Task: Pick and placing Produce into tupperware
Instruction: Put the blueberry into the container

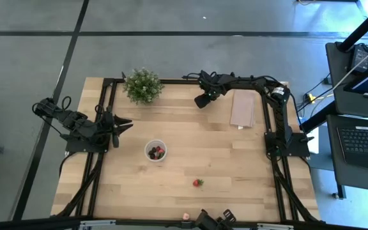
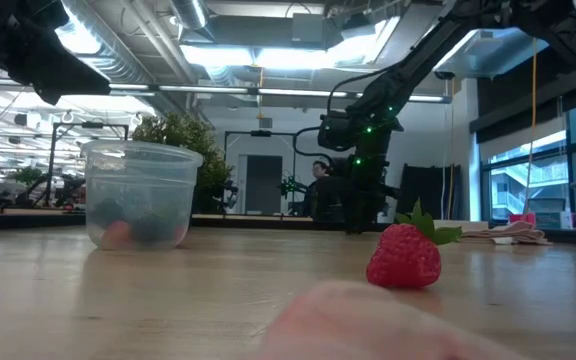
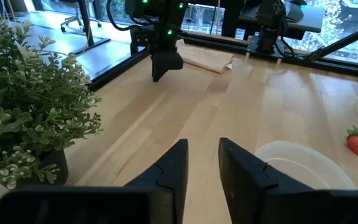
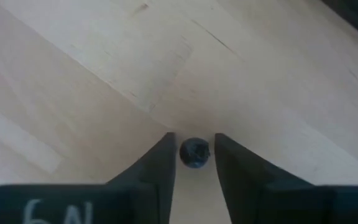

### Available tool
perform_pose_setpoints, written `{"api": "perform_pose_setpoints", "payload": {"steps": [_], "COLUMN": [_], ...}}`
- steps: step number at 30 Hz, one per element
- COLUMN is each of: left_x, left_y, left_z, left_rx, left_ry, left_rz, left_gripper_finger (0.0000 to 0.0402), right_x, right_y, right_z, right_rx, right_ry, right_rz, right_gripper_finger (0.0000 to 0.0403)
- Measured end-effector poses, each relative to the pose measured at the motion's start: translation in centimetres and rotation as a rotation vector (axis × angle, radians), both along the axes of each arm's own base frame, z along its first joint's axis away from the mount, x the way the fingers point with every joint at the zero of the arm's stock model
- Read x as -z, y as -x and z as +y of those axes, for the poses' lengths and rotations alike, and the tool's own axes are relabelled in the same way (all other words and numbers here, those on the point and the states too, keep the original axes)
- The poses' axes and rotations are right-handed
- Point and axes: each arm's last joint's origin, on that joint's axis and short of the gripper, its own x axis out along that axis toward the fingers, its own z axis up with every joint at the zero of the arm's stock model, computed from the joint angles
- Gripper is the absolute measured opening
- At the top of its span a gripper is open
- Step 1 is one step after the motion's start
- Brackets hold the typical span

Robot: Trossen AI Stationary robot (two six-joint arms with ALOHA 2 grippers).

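Observation:
The tupperware (image 1: pixel 156 151) is a small round translucent cup standing upright mid-table, with red and dark fruits inside; it also shows in the low view (image 2: pixel 138 195). One red strawberry (image 1: pixel 198 183) lies on the wood nearer the near edge. My right gripper (image 1: pixel 203 101) hangs over the table's far middle and is closing on a dark round berry (image 4: pixel 194 153). My left gripper (image 1: pixel 123 124) waits left of the cup, open and above the table, its fingers (image 3: pixel 202 168) pointing past the cup's rim (image 3: pixel 303 163). My right gripper is about to pinch the dark round berry (image 4: pixel 194 153) between its two fingers (image 4: pixel 163 162), at their free ends. The fingers point down at the table from above. The berry is still on the wood.
A bushy potted plant (image 1: pixel 142 85) stands at the far edge, left of my right gripper. A flat beige sheet (image 1: pixel 243 108) lies to its right. A pinkish object (image 1: pixel 186 217) sits at the near edge. Bare wood lies between the cup and the far edge.

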Motion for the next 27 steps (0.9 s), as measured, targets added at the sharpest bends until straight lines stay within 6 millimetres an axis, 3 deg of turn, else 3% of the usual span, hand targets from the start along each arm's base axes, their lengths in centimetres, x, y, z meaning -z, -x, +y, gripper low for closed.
{"api": "perform_pose_setpoints", "payload": {"steps": [14,20,27], "left_x": [0.0,0.0,0.0], "left_y": [0.0,0.0,0.0], "left_z": [0.0,0.0,0.0], "left_rx": [-0.001,-0.001,0.000], "left_ry": [0.001,0.001,0.001], "left_rz": [0.000,-0.001,0.000], "left_gripper_finger": [0.0104,0.0112,0.0121], "right_x": [0.0,0.0,-1.8], "right_y": [0.1,0.1,0.2], "right_z": [0.1,0.1,0.8], "right_rx": [-0.002,-0.004,-0.024], "right_ry": [-0.009,-0.009,-0.030], "right_rz": [0.009,0.009,-0.023], "right_gripper_finger": [0.0060,0.0055,0.0054]}}
